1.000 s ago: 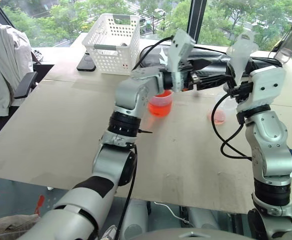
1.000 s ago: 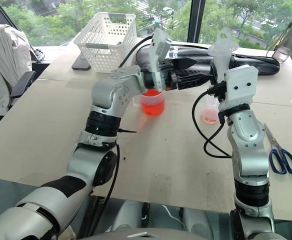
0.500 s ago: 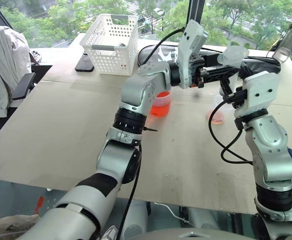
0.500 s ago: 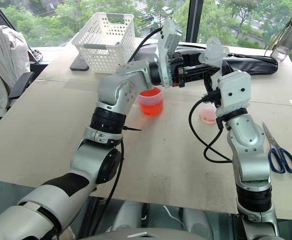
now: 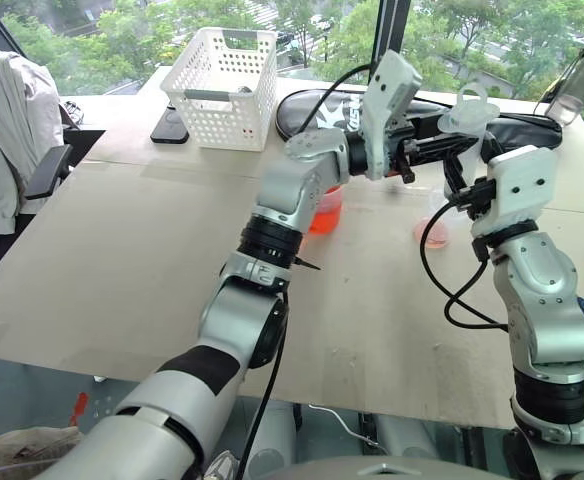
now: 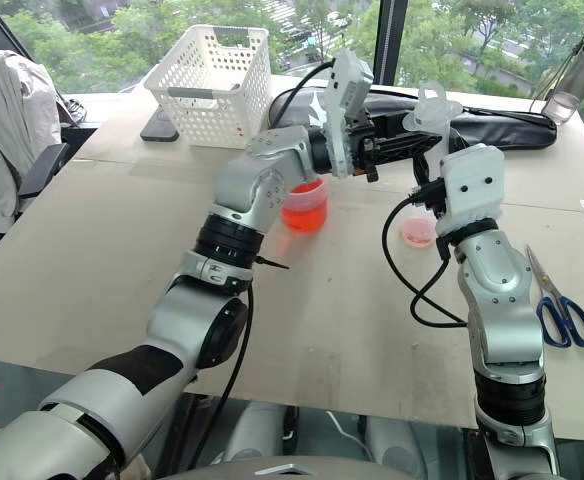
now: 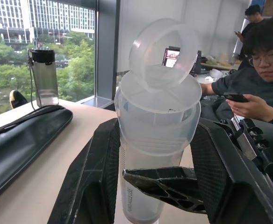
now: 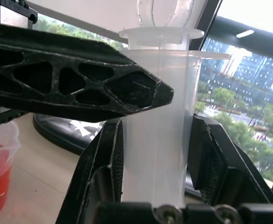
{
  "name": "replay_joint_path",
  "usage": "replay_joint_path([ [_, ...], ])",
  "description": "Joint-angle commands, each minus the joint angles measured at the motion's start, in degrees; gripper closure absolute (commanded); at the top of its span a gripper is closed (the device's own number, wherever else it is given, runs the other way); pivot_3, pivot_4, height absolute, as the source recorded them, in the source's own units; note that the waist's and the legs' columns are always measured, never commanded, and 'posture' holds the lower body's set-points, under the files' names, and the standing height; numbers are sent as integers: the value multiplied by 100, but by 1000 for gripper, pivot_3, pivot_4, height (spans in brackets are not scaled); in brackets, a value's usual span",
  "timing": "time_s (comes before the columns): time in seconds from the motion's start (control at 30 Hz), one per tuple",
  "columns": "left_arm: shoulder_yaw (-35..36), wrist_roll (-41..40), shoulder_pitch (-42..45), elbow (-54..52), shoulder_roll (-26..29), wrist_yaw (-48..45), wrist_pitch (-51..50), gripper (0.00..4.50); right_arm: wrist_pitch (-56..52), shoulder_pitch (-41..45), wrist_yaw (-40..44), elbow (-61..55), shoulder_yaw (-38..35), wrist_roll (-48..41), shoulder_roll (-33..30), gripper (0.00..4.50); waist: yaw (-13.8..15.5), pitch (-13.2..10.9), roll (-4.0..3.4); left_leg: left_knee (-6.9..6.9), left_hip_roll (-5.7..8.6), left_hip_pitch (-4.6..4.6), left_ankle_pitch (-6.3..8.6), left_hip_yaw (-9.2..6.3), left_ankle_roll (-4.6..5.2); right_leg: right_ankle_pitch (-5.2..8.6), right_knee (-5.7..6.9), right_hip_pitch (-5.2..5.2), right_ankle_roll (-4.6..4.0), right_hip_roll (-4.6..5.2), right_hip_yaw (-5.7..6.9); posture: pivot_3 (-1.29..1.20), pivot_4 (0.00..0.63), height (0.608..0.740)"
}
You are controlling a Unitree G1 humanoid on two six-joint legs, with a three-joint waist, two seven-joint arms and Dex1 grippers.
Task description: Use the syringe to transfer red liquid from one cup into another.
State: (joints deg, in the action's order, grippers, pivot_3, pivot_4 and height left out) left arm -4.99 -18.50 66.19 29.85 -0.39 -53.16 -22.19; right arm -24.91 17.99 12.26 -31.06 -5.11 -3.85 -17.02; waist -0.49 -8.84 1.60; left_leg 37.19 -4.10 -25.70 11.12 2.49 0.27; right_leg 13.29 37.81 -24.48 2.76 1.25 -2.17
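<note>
Left eye view puts the syringe (image 5: 469, 110) upright in mid-air over the far right of the worktop (image 5: 122, 270), above the small cup (image 5: 434, 226). The right end effector (image 5: 469, 140) carries it; in the right wrist view both fingers stand against the barrel, though whether they press or have slackened cannot be told. The left end effector (image 5: 450, 143) reaches across from the left, partly closed, 1 finger (image 7: 167, 186) lying across the barrel below the flange and the other beside it.

The step in hand looks like a handover or a 2-handed hold, ahead of the left end effector carrying the syringe away. Next, the right end effector probably lets go while the left takes the syringe toward the red beaker, away from the small cup.

The eye views show the beaker (image 6: 303, 205), holding red liquid (image 6: 303, 213), left of the small cup, which holds a little red; scissors (image 6: 562, 310) lie near right. The left wrist view shows the plunger ring (image 7: 163, 53) and a seated person (image 7: 253, 74).
</note>
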Motion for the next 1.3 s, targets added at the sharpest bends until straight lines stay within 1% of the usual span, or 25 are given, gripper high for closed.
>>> replay_joint_path([
  [0.03,96,-44,260,-11,-46,62,139,2984,-114,-90,229,-344,-543,-436,-217,729,-8,0,0,0,0,-1,0,0,0,0,-2,0,0,0,0,0,150,724],
  [0.07,119,-63,263,-66,-8,50,101,2987,-170,-151,341,-426,-684,-633,-292,271,-11,0,0,-1,0,-1,0,0,0,0,-2,0,0,0,-1,0,150,724],
  [0.1,148,-89,259,-128,33,48,55,2987,-229,-216,483,-516,-801,-844,-374,0,-11,-1,0,-2,0,0,0,-1,0,0,-1,0,0,0,0,0,150,724],
  [0.17,228,-166,249,-250,119,71,-66,2990,-380,-384,791,-717,-1011,-1273,-572,0,-24,-1,0,-5,0,1,0,-1,0,0,0,0,0,0,0,0,150,724],
  [0.23,453,-373,253,-446,259,168,-345,2992,-619,-666,1176,-1036,-1453,-1893,-893,0,-27,-1,-1,-7,-2,5,0,-2,0,0,2,0,0,-3,-2,0,150,724],
  [0.3,639,-556,262,-588,352,278,-597,2992,-816,-835,1351,-1234,-1817,-2416,-1120,0,-26,-1,0,-8,-3,3,0,-6,0,0,2,0,0,-4,0,0,150,724],
  [0.37,866,-785,254,-772,459,447,-912,2993,-1079,-1033,1570,-1386,-2237,-3061,-1424,0,-28,-1,0,-6,-3,4,0,-5,0,0,2,0,0,-4,-3,0,150,724],
  [0.43,1276,-1218,247,-1015,588,730,-1487,2993,-1326,-1350,1904,-1498,-2687,-3681,-1803,0,-22,-1,-1,-4,-3,6,0,-6,0,0,3,3,0,-4,-2,0,150,724],
  [0.57,1918,-2054,132,-1514,896,1248,-2686,2993,-1401,-1988,2593,-1613,-3146,-4195,-2520,0,-29,-1,-1,-3,-3,8,0,-12,0,0,-1,12,1,-5,-1,0,150,724],
  [0.63,2191,-2449,56,-1739,1078,1464,-3291,2993,-1412,-2189,2830,-1613,-3303,-4414,-2772,0,-30,-1,0,-2,-3,16,0,-13,0,0,0,19,2,-7,-2,0,150,724],
  [0.7,2547,-3022,-121,-2021,1466,1596,-4204,2993,-1302,-2380,3118,-1657,-3427,-4528,-2967,0,-39,-1,0,-2,-4,29,0,-16,0,1,0,31,2,-8,0,0,150,724],
  [0.77,2846,-3473,-270,-2219,1812,1831,-4967,2993,-1211,-2517,3295,-1704,-3507,-4632,-3076,0,-62,-3,2,-8,-5,45,1,-12,0,2,3,39,3,-9,-6,0,150,724],
  [0.83,3215,-3710,-401,-2295,2303,2145,-5656,2993,-1115,-2602,3405,-1777,-3531,-4807,-3098,0,-68,-5,5,-19,-8,90,1,-12,0,15,2,77,19,-14,-8,0,150,724],
  [0.87,3333,-3784,-463,-2347,2541,2254,-5900,2993,-1058,-2639,3448,-1800,-3531,-4858,-3097,0,-66,-5,6,-26,-8,100,1,-13,0,16,2,82,19,-14,-7,0,150,724],
  [0.97,3540,-3985,-544,-2467,2983,2427,-6396,2993,-986,-2728,3494,-1803,-3546,-4998,-3107,0,-18,-5,9,-31,-9,104,1,-16,-1,16,3,84,19,-15,-4,0,150,724],
  [1.03,3527,-3855,-726,-2494,3539,2417,-6626,2993,-936,-2766,3483,-1807,-3493,-5020,-3102,0,0,-5,11,-24,-7,100,1,-18,-2,16,0,90,18,-13,-3,0,150,724],
  [1.1,3153,-3616,-1149,-2401,4281,2033,-6524,2993,-881,-2778,3510,-1841,-3396,-5082,-3091,0,-17,-5,12,-24,-6,102,1,-10,-3,15,-4,92,16,-12,-12,0,150,724],
  [1.17,2752,-3446,-1466,-2212,4806,1613,-6337,2993,-841,-2759,3513,-1860,-3309,-5145,-3095,0,-50,-5,12,-34,-7,108,2,-3,-3,6,-6,90,-2,-12,-18,0,150,724],
  [1.2,2484,-3293,-1593,-2119,5004,1404,-6150,2993,-820,-2724,3498,-1853,-3254,-5170,-3101,0,-41,-5,12,-39,-7,112,2,0,-3,7,-5,89,-5,-12,-20,0,150,724],
  [1.23,2065,-3044,-1738,-2027,5208,1130,-5864,2993,-788,-2639,3493,-1836,-3135,-5181,-3108,0,-25,-4,14,-40,-7,111,1,-2,-3,10,-5,87,-11,-12,-18,0,150,724],
  [1.3,1238,-2458,-1757,-1552,5414,750,-5362,2993,-722,-2325,3455,-1780,-2761,-5223,-3091,0,8,-1,19,-39,-7,111,1,-5,-3,17,-5,87,-24,-10,-14,0,150,724],
])
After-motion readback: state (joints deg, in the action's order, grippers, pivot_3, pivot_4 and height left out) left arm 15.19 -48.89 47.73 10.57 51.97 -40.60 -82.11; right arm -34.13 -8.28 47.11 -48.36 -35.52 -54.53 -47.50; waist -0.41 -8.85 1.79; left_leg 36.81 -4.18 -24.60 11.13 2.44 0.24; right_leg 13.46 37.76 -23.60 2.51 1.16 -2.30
